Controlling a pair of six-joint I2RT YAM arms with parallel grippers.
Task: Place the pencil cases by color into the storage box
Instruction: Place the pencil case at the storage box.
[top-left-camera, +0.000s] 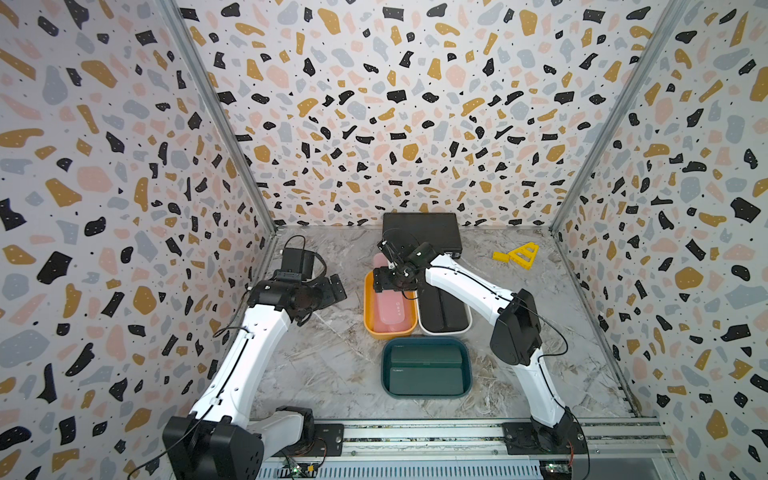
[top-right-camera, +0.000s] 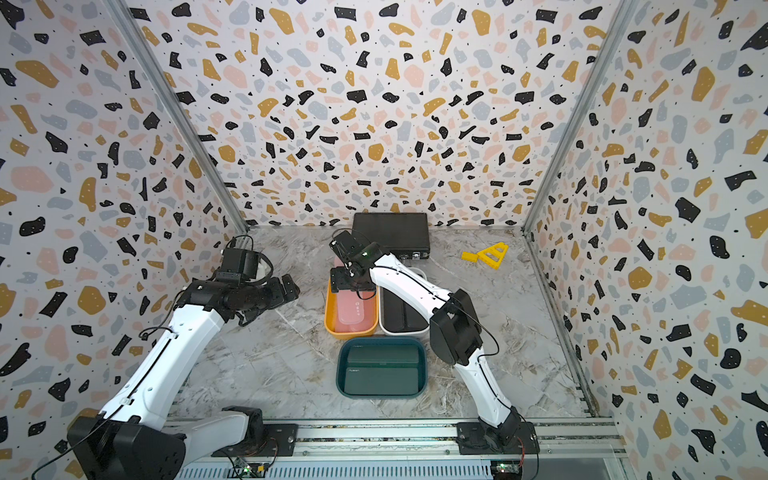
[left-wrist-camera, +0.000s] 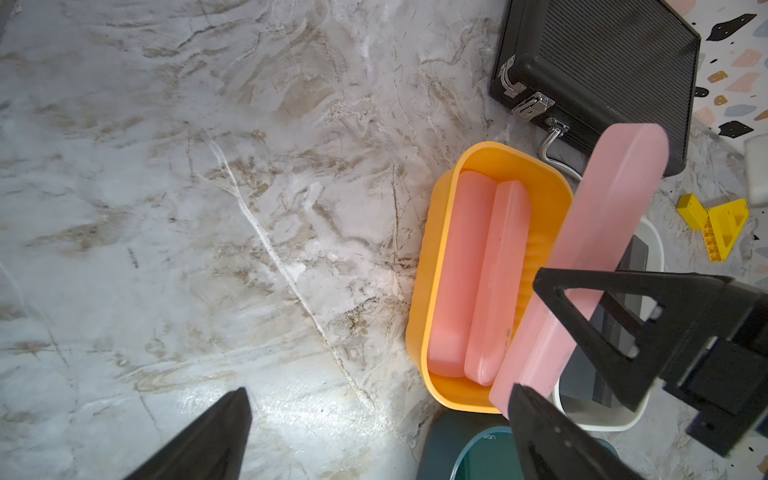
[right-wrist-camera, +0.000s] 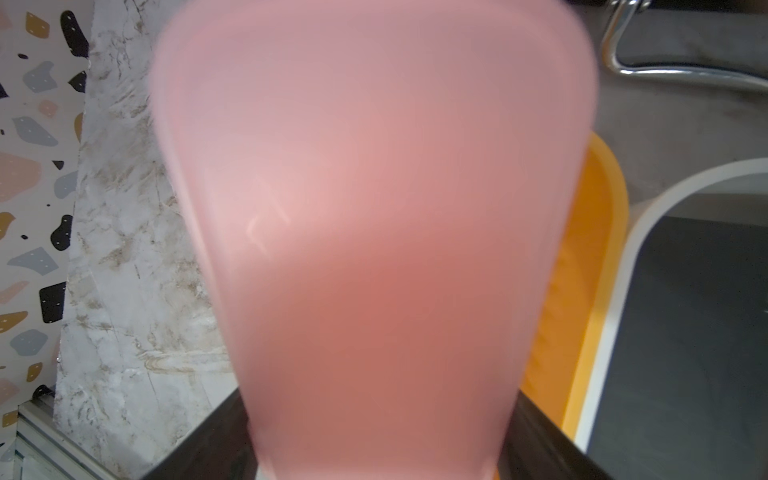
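Currently, the sort is near its end. The orange tub (left-wrist-camera: 420, 291) holds two pink pencil cases (left-wrist-camera: 465, 270) lying side by side. The white tub (top-left-camera: 444, 333) holds black pencil cases (top-left-camera: 442, 309). The teal tub (top-left-camera: 385, 365) holds dark green pencil cases (top-left-camera: 428, 374).

One item is left to place. A third pink pencil case (left-wrist-camera: 602, 249) is clamped near its middle by the right pincer (right-wrist-camera: 379, 392). It hangs tilted above the orange tub, clear of the rim on the white tub's side. It does not touch the cases below. Judged from this, the step in hand is lowering it into the orange tub and releasing it.

The left pincer (left-wrist-camera: 378, 388) stands fully open and holds nothing. It hovers over bare counter (top-left-camera: 311, 374) beside the orange tub.

Both top views show no loose pencil case on the counter, so the held case appears to be the last. The black ribbed briefcase (top-left-camera: 419, 230) and the yellow plastic pieces (top-left-camera: 519, 253) lie at the back of the counter and take no part in the sort.

Markings: the front dark green case carries pale lettering that appears to read "nusign". The left wrist view shows only the letters "sign". A small mark on one pink case in the orange tub is too small to read.
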